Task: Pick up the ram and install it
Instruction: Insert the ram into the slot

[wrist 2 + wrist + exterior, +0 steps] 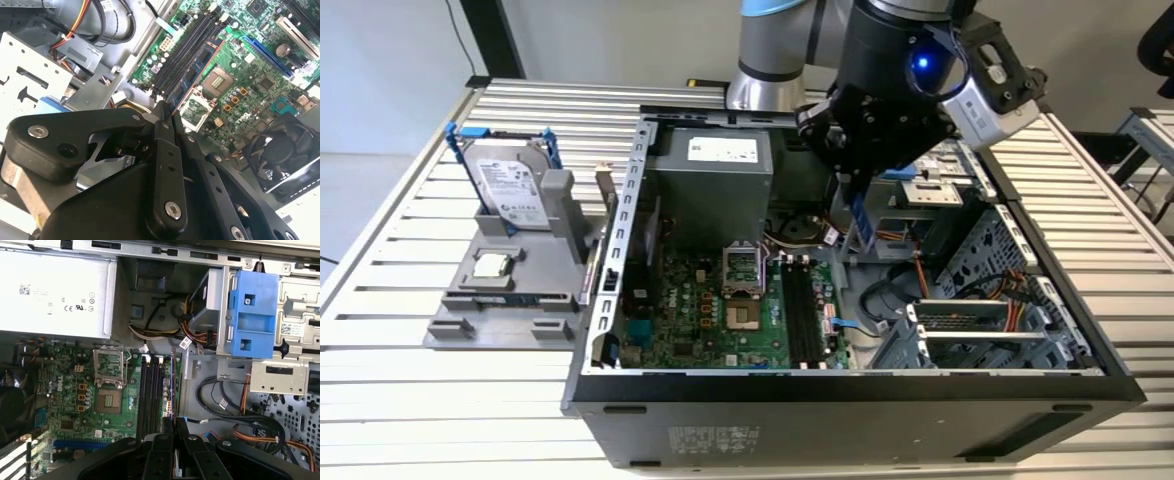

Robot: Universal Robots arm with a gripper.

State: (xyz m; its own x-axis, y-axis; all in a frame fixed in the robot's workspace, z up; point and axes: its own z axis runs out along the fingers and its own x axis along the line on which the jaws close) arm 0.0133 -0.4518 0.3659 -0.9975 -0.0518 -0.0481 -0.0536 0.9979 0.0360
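The gripper (166,114) is clamping the ram (197,72), holding it edge-down over the motherboard (75,407), close beside its black slots (150,395).

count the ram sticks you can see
1. The ram stick is held in the gripper over the motherboard, near its black slots. The slots look empty, though partly hidden.

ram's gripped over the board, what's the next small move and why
Probably ease it down toward the slots: the jaws are shut on the ram, which runs parallel to the slots but hangs clearly above the motherboard, not yet seated.
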